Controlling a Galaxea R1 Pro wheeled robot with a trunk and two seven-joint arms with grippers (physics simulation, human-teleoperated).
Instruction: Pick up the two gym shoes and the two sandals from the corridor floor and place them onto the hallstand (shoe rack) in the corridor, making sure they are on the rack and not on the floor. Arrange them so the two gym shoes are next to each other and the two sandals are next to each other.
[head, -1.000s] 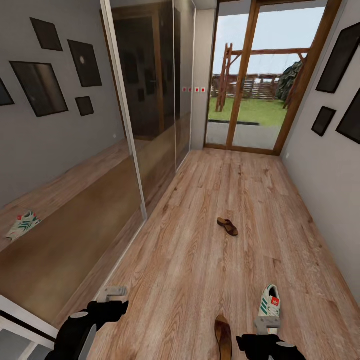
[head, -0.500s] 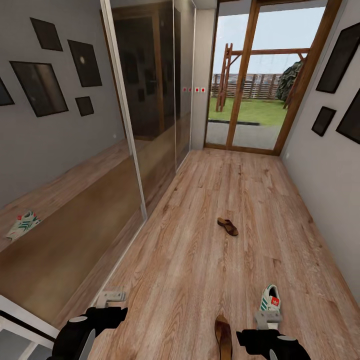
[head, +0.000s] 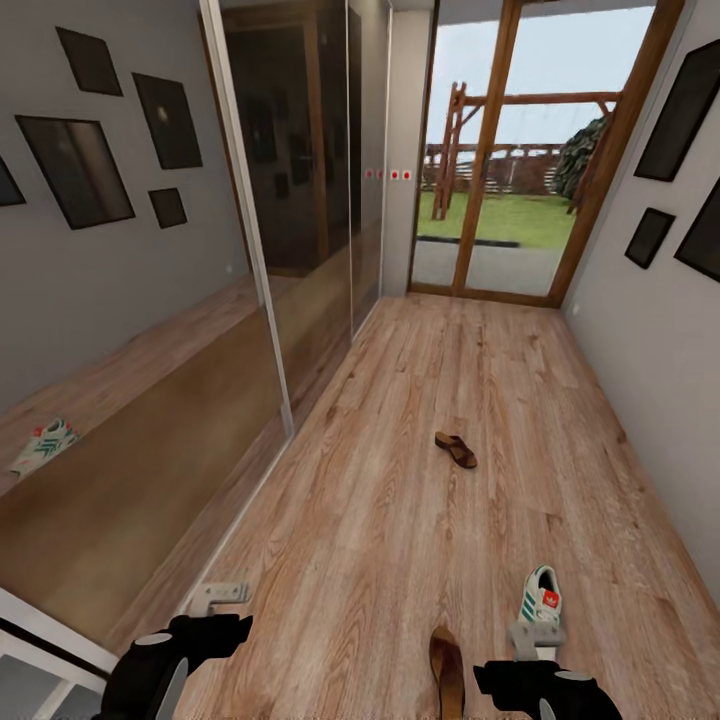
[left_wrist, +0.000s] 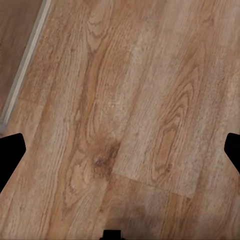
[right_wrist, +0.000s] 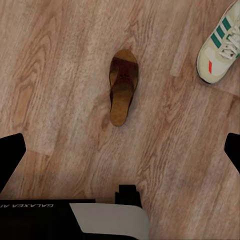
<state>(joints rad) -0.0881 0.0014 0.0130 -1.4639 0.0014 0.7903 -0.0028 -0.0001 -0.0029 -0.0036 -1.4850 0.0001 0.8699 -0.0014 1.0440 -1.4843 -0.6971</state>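
- The floor (head: 400, 520) is running as wood-grain planks from the robot toward a glazed door (head: 520, 160) at the corridor's far end, with lawn and a timber frame showing outside.
- A sandal (head: 447, 672) is lying on the floor just ahead of the robot, between the two arms and nearer the right one; in the right wrist view it (right_wrist: 122, 87) is resting flat with its strap across the middle.
- A gym shoe (head: 540, 597) is sitting just to the right of that sandal, apart from it, its red-marked tongue facing the camera; the right wrist view is catching it (right_wrist: 219, 46) at the edge.
- A second sandal (head: 455, 451) is lying farther up the corridor, well apart from the near pair.
- Another gym shoe (head: 42, 444) is appearing low in the mirrored wardrobe door (head: 130, 420) on the left — a reflection, as far as the head view tells.
- The left gripper (head: 222, 594) is hovering over bare planks beside the wardrobe's floor rail; in its wrist view the dark fingertips (left_wrist: 11, 152) are sitting at opposite edges, spread wide with nothing between them.
- The right gripper (head: 536, 640) is hanging just behind the near gym shoe, touching nothing; its fingertips (right_wrist: 10, 150) are likewise spread wide — only floor lying between.
- Dark frames (head: 75, 165) are hanging on the grey right wall, mirrored in the wardrobe doors.
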